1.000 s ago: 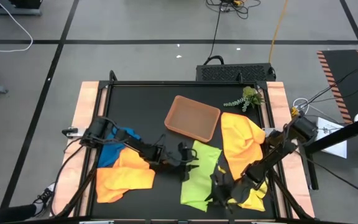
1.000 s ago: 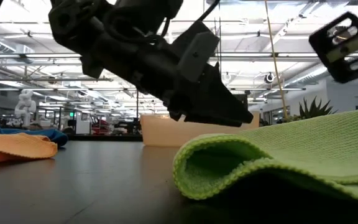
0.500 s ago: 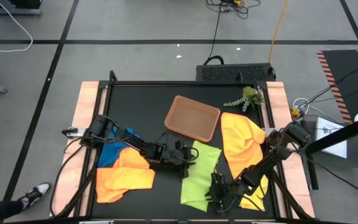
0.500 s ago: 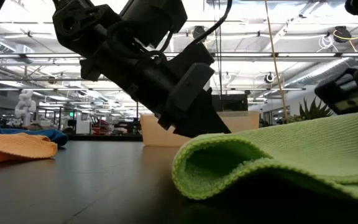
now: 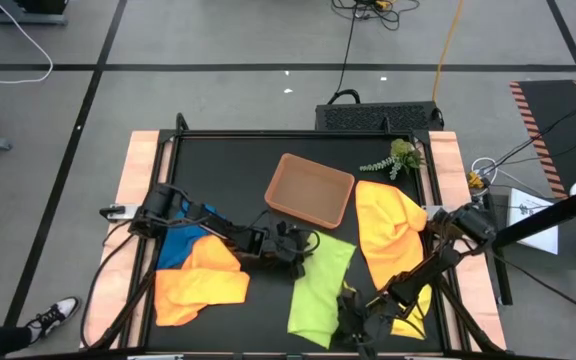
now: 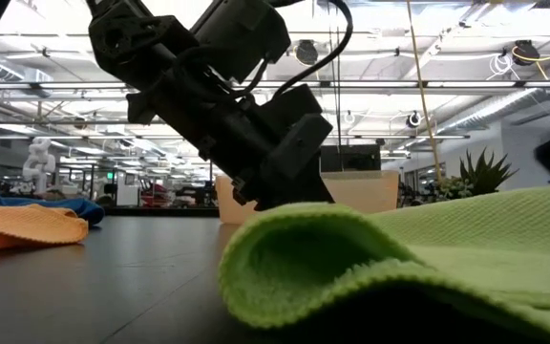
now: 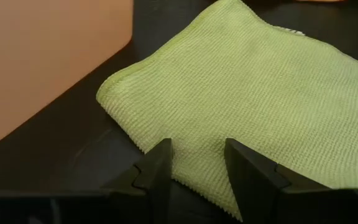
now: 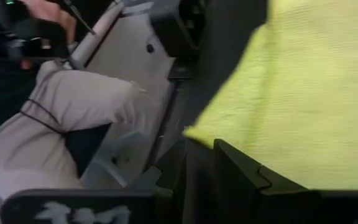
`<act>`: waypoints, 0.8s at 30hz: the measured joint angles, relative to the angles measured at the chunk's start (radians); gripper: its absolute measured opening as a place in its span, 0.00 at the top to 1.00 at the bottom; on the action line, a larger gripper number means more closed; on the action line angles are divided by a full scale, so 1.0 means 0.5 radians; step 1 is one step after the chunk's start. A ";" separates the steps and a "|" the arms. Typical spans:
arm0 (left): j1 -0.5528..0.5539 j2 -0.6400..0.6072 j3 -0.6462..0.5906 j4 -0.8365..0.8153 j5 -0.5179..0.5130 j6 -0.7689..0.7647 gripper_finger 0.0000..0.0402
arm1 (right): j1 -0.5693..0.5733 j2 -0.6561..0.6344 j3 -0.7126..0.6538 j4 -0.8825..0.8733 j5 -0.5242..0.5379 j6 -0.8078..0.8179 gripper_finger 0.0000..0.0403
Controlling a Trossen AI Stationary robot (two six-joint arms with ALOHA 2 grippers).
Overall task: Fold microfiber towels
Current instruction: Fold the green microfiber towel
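A lime green towel (image 5: 320,285) lies folded on the black table, its near fold bulging up in the low view (image 6: 351,248). My left gripper (image 7: 197,146) comes in from the left, tipped down and open. Its fingers straddle the towel's left edge close to the far left corner (image 7: 104,93). My right gripper (image 5: 346,318) is low at the towel's near right corner (image 8: 191,132), open by a narrow gap. A yellow towel (image 5: 393,240) lies to the right. An orange towel (image 5: 200,285) and a blue towel (image 5: 180,242) lie to the left. My left gripper has its fingertips (image 7: 160,155) down at the towel's left edge (image 7: 188,180), one on each side of it, slanting down from the table's left. I cannot tell whether they touch the cloth. My right gripper has one finger (image 8: 241,174) over the towel's near right corner, which hides the place of contact. I cannot tell whether it touches.
A shallow brown tray (image 5: 310,188) stands just beyond the green towel, with a plant sprig (image 5: 398,158) at the far right. A person's leg (image 8: 86,106) and shoe (image 5: 53,315) are beside the table's near left.
My right gripper has sunk and gone toward the near edge. The green towel's near part has slid toward the near left, and its fold is now closer to the low camera. My left gripper has tipped down and gone a little toward the towel's far left corner.
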State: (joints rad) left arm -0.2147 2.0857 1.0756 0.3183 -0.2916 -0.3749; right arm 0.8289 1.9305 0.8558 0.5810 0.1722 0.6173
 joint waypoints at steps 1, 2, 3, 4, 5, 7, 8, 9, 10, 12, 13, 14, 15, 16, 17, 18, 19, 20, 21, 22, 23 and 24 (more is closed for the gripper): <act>0.005 0.000 0.000 0.000 0.000 -0.001 0.62 | 0.006 0.000 0.000 0.008 0.000 0.000 0.83; 0.007 0.000 0.000 0.002 0.000 -0.002 0.62 | 0.012 0.000 0.000 0.013 0.001 0.000 0.83; 0.009 0.000 0.000 0.006 0.000 -0.004 0.62 | 0.013 0.000 0.000 0.013 0.002 0.000 0.83; 0.011 0.000 0.000 0.014 0.000 -0.004 0.62 | 0.015 0.000 0.000 0.013 0.004 0.002 0.83; 0.012 0.001 0.000 0.027 0.000 -0.004 0.62 | 0.018 0.000 0.000 0.016 0.005 0.006 0.83; 0.013 0.001 -0.001 0.053 0.010 0.000 0.62 | 0.020 -0.003 0.000 0.037 0.006 -0.002 0.83; 0.013 0.001 -0.001 0.055 0.028 0.001 0.62 | 0.022 -0.013 -0.001 0.033 0.006 -0.016 0.83; 0.013 -0.007 -0.002 0.053 0.045 0.003 0.62 | 0.025 -0.029 -0.001 0.032 0.007 -0.035 0.83; 0.013 -0.019 -0.003 0.048 0.060 0.005 0.62 | 0.031 -0.054 -0.001 0.028 0.009 -0.057 0.83; 0.002 -0.072 -0.005 0.040 0.068 0.025 0.62 | 0.036 -0.119 -0.001 0.026 0.016 -0.124 0.83; -0.008 -0.107 -0.005 0.042 0.071 0.053 0.62 | 0.040 -0.151 -0.001 0.029 0.020 -0.164 0.83; -0.021 -0.146 -0.005 0.053 0.074 0.087 0.62 | 0.042 -0.185 -0.001 0.027 0.023 -0.200 0.83; -0.034 -0.181 -0.004 0.061 0.074 0.116 0.62 | 0.046 -0.223 -0.001 0.026 0.038 -0.247 0.83; -0.050 -0.219 -0.004 0.056 0.073 0.151 0.62 | 0.050 -0.256 -0.001 0.026 0.073 -0.293 0.83; -0.065 -0.256 -0.004 0.038 0.072 0.179 0.62 | 0.053 -0.287 -0.001 0.028 0.093 -0.337 0.83; -0.085 -0.288 -0.004 0.025 0.067 0.205 0.62 | 0.057 -0.313 -0.001 0.030 0.123 -0.376 0.83; -0.103 -0.314 -0.004 0.030 0.064 0.225 0.62 | 0.060 -0.332 -0.001 0.025 0.137 -0.409 0.83; -0.126 -0.344 -0.004 0.025 0.060 0.248 0.62 | 0.062 -0.347 -0.001 0.020 0.142 -0.436 0.83; -0.150 -0.373 -0.004 0.004 0.058 0.268 0.62 | 0.062 -0.355 -0.001 0.020 0.163 -0.451 0.83; -0.179 -0.396 -0.004 -0.002 0.056 0.282 0.62 | 0.062 -0.362 -0.001 0.019 0.181 -0.461 0.83; -0.211 -0.414 -0.004 -0.004 0.056 0.297 0.62 | 0.062 -0.364 -0.001 0.016 0.189 -0.472 0.83; -0.241 -0.426 -0.004 -0.006 0.056 0.312 0.62 | 0.062 -0.365 -0.001 0.009 0.194 -0.477 0.83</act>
State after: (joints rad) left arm -0.3354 1.8725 1.0737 0.3153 -0.2634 -0.2188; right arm 0.8597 1.7481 0.8555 0.5854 0.2691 0.3790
